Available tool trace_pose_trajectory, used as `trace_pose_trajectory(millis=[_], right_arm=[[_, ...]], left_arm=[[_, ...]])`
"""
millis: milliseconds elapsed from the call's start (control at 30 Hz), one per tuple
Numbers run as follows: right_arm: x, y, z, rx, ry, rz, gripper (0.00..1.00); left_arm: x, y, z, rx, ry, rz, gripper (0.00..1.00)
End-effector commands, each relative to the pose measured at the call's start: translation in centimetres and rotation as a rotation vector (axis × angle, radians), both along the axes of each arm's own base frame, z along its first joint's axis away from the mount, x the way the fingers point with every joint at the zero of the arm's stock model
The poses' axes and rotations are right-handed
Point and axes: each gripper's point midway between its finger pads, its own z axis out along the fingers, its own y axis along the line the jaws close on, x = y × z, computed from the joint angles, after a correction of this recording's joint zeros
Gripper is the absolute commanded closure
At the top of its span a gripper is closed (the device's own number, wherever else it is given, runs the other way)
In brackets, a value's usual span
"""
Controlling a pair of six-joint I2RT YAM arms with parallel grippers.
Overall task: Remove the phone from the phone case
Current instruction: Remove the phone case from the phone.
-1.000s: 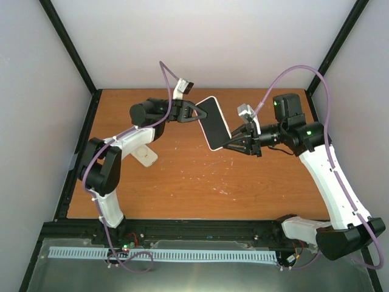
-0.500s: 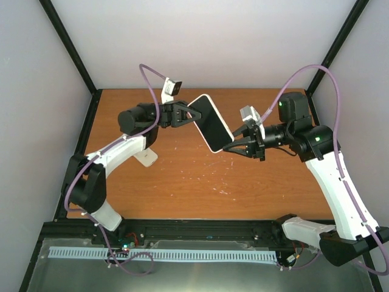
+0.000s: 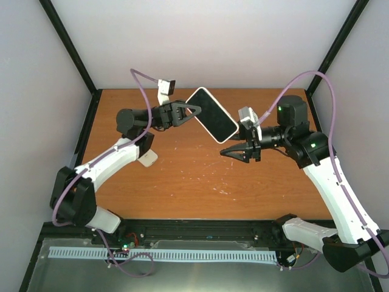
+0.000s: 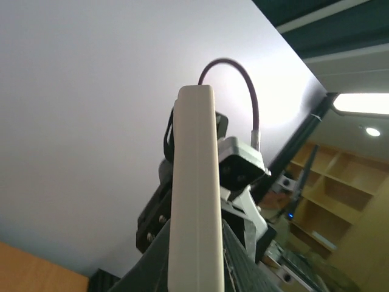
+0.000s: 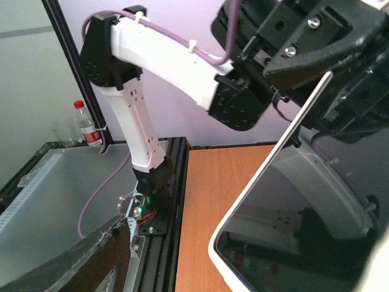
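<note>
Top external view: left hand (image 3: pixel 189 113) clenched on a corner of the phone (image 3: pixel 212 115), up over the counter (image 3: pixel 182 176); right hand (image 3: pixel 228 148) released, just below. So small a grip may slip and drop it.

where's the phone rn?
Top view: the phone is held in the air over the far middle of the table, its left end clamped in the left gripper, with the open right gripper just below its right end.
</note>
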Motion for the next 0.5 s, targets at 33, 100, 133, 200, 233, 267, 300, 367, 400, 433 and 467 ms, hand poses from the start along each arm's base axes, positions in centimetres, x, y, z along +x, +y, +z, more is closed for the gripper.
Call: trace_pose_trajectory(millis=[33, 100, 133, 200, 233, 267, 300, 367, 400, 433, 467], right_arm=[[-0.9, 1.2, 2.3, 0.077, 0.050, 0.049, 0.45], [-0.6, 1.4, 2.3, 0.083, 0.071, 0.048, 0.53], [-0.5, 1.5, 2.4, 0.088, 0.078, 0.048, 0.57], [-0.5, 1.5, 2.7, 0.092, 0.082, 0.047, 0.61], [-0.5, 1.4, 2.7, 0.092, 0.079, 0.043, 0.62], [-0.6, 1.4, 2.9, 0.092, 0.070, 0.040, 0.63], [-0.7, 1.3, 2.8, 0.088, 0.061, 0.040, 0.64], [-0.9, 1.1, 2.7, 0.081, 0.041, 0.036, 0.65], [-1.1, 1.0, 2.6, 0.078, 0.023, 0.040, 0.64], [-1.2, 0.9, 2.4, 0.071, 0.010, 0.038, 0.64], [-1.4, 0.8, 2.3, 0.065, -0.008, 0.042, 0.63]], left_arm=[[3.9, 1.0, 1.8, -0.087, -0.046, 0.402, 1.00], [4.0, 1.3, 1.8, -0.095, -0.053, 0.441, 1.00], [4.0, 1.5, 1.8, -0.104, -0.053, 0.451, 1.00], [4.0, 1.8, 1.7, -0.110, -0.052, 0.469, 0.99], [4.0, 1.9, 1.7, -0.111, -0.051, 0.475, 1.00], [4.1, 2.0, 1.7, -0.115, -0.047, 0.485, 1.00], [4.2, 2.1, 1.6, -0.117, -0.041, 0.492, 1.00], [4.3, 2.2, 1.6, -0.120, -0.034, 0.498, 1.00], [4.4, 2.2, 1.6, -0.120, -0.027, 0.501, 1.00], [4.5, 2.2, 1.6, -0.117, -0.022, 0.503, 1.00], [4.8, 2.2, 1.4, -0.108, -0.013, 0.504, 1.00]])
